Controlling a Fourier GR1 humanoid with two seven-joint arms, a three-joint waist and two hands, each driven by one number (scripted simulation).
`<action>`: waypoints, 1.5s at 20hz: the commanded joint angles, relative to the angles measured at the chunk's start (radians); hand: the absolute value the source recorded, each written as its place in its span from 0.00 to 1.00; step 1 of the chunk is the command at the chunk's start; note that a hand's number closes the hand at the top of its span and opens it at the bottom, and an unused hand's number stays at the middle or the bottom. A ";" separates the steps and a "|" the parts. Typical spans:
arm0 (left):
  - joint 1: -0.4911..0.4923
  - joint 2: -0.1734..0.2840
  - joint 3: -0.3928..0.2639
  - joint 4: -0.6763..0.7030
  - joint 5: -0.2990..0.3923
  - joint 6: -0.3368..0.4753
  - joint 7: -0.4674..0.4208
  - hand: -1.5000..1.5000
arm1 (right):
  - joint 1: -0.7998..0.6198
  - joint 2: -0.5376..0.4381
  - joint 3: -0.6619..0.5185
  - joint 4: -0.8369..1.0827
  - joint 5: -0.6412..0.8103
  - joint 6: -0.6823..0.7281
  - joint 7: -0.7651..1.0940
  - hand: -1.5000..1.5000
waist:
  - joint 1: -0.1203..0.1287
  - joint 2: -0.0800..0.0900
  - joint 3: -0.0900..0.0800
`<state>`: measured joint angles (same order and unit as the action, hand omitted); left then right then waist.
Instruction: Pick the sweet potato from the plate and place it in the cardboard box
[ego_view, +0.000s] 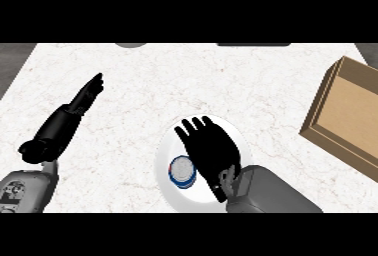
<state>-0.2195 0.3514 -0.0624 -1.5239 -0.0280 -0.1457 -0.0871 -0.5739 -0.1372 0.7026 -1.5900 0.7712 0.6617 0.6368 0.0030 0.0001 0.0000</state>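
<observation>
black right hand (210, 150) hovers flat, fingers straight, over the plate (229, 127), hiding any potato beneath, nothing gripped yet; box (347, 115) waits well off to its right.

A white plate (173, 192) lies near the counter's front; a brown cardboard box (347, 117) sits far right.

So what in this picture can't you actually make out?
- Sweet potato: not visible in the head view; the right hand covers much of the plate.
- Round blue-and-white thing on the plate: partly under the hand, unidentifiable.
- Cardboard box: cut off by the right edge; much of its inside shows.
- Two grey shapes at the counter's far edge: cut off.
</observation>
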 joint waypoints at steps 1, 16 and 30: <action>-0.008 -0.028 0.012 0.006 -0.039 0.005 0.015 0.50 | 0.082 0.006 -0.010 -0.078 0.034 0.045 -0.021 0.00 | -0.004 -0.001 0.000; 0.023 -0.067 0.070 0.021 -0.076 -0.056 -0.032 0.50 | 0.079 0.059 -0.098 0.191 0.255 -0.057 -0.234 0.00 | -0.001 0.000 0.000; 0.001 -0.080 0.082 -0.038 -0.084 -0.094 0.030 0.50 | 0.050 0.056 -0.092 0.367 0.380 -0.327 -0.535 1.00 | 0.003 0.001 0.000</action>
<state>-0.2291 0.2732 0.0213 -1.5419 -0.1087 -0.2268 -0.0610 -0.5305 -0.0651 0.6083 -1.2676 1.1080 0.4495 0.1892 0.0043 0.0007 0.0001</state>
